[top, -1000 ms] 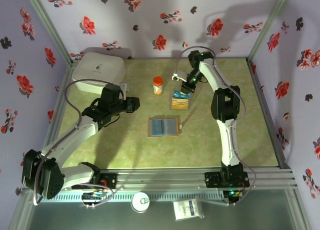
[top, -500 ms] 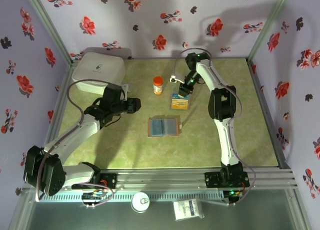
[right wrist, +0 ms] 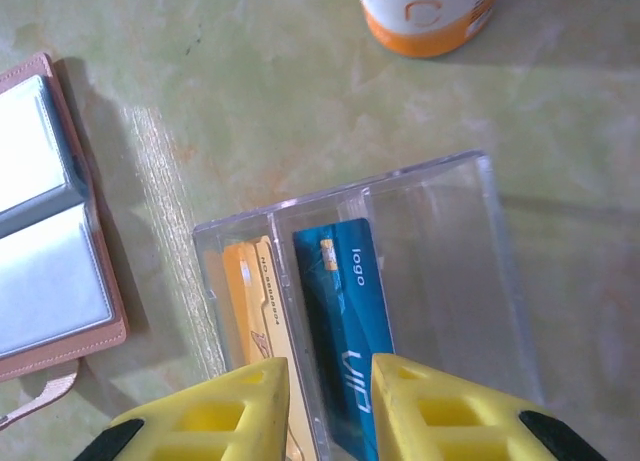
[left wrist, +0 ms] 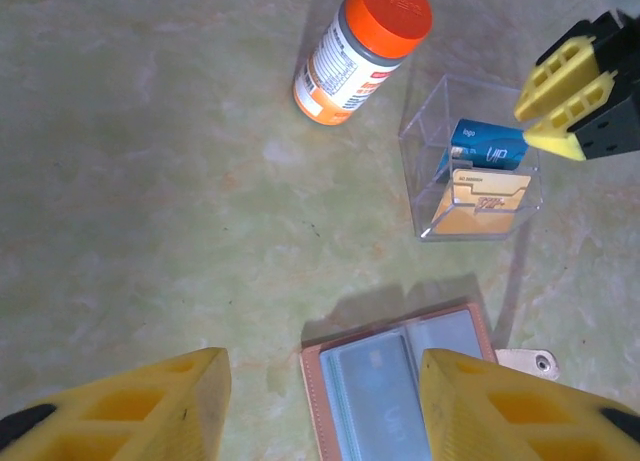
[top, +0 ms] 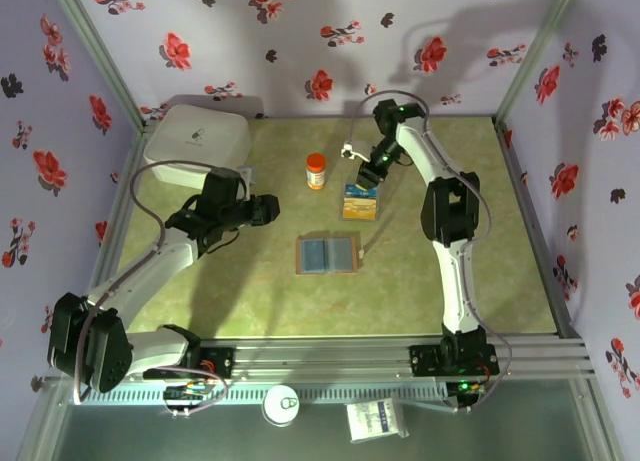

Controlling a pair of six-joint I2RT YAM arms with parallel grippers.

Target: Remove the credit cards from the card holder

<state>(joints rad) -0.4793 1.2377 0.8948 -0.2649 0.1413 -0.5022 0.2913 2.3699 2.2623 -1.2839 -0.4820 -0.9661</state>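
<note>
The card holder lies open flat mid-table, reddish-brown rim, grey-blue slots up. Faint lettering shows in one slot of the card holder. A blue credit card and an orange-yellow credit card stand in a clear plastic box. My right gripper hovers just above that box, jaws slightly open, with the blue card below the gap and untouched. My left gripper hangs open and empty over bare table, left of and behind the holder. In the top view the left gripper is left of the holder and the right gripper is behind the box.
An orange-capped bottle stands just left of the clear box. A white box sits at the back left corner. The holder's clasp tab sticks out on its right side. Metal frame rails edge the table.
My right gripper's jaws have parted over the clear box, and it has drawn back slightly. The left arm has barely shifted.
</note>
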